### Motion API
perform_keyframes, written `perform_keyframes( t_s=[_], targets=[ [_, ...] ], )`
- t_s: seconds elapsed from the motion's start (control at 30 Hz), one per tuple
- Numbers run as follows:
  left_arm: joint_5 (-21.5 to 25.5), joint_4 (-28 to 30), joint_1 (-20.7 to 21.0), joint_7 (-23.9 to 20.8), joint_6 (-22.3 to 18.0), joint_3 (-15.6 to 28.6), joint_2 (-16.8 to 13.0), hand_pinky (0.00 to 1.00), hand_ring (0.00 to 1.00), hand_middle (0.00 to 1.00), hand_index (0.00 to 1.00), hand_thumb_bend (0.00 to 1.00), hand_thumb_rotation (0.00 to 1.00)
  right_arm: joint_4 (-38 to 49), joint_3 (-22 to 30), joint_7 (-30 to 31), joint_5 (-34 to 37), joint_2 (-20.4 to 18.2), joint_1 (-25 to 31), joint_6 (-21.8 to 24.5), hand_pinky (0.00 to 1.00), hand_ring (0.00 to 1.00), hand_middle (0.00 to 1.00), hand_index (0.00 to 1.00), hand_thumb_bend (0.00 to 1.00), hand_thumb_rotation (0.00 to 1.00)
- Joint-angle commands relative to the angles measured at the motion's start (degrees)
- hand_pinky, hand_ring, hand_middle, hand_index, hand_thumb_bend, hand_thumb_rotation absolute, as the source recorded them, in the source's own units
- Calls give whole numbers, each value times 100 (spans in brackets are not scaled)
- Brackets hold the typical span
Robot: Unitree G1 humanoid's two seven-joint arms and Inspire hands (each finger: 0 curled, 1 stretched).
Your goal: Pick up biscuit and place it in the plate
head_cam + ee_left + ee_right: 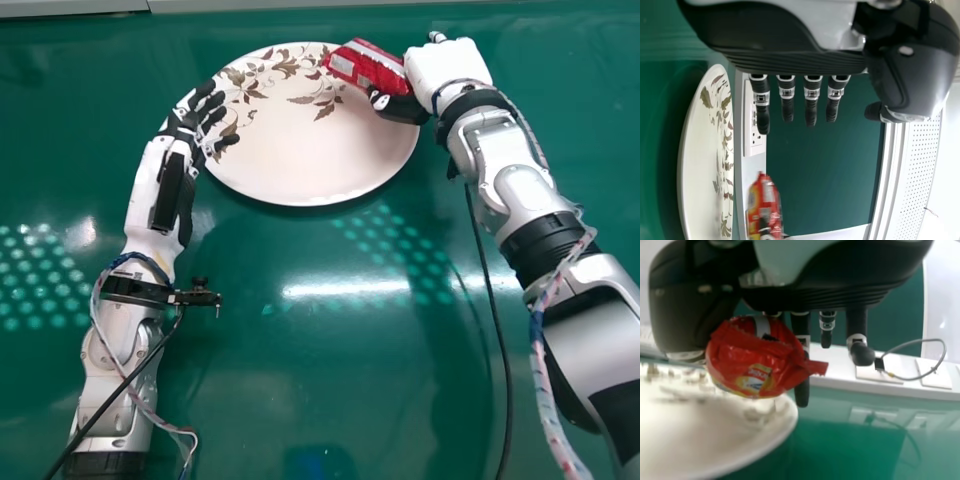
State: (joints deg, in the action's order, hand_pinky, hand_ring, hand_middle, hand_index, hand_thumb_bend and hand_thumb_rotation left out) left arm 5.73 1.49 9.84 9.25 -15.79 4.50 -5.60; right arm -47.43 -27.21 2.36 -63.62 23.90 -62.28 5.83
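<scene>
Green table [300, 390] — glossy, bright reflections [345, 289], white socket plates [938, 382], looped grey cable [915, 341]

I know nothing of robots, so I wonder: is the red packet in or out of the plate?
Out: the right robot hand holds the red packet up over the plate's edge.

The plate [300, 150] is supported by the table [300, 380]; over its far right rim the biscuit packet [368, 67] is held by the right hand [445, 70], while its left rim is flanked by the left hand [185, 122].
</scene>
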Motion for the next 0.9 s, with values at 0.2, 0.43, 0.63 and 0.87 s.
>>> perform_keyframes(
  t_s=[0.2, 0.43, 0.63, 0.87],
  targets=[
    [162, -10, -144, 133, -17, -71, 80, 82, 100, 99, 99, 29, 17, 152, -687, 56, -73, 110, -1, -322, 6, 12, 47, 48, 53, 0],
    [-14, -122, -139, 53, -156, -113, 82, 82, 98, 97, 99, 29, 14, 919, -873, 243, -95, 363, 293, -400, 6, 12, 47, 47, 53, 0],
    [-135, -66, -141, 18, -134, -159, 80, 97, 100, 97, 100, 25, 1, 1473, -823, 497, -89, 495, 378, -437, 6, 11, 47, 47, 53, 0],
    [-194, 19, -170, -50, 14, -189, 76, 100, 100, 97, 100, 26, 3, 2029, -741, 771, -22, 672, 350, -732, 6, 11, 47, 47, 53, 0]
  ],
)
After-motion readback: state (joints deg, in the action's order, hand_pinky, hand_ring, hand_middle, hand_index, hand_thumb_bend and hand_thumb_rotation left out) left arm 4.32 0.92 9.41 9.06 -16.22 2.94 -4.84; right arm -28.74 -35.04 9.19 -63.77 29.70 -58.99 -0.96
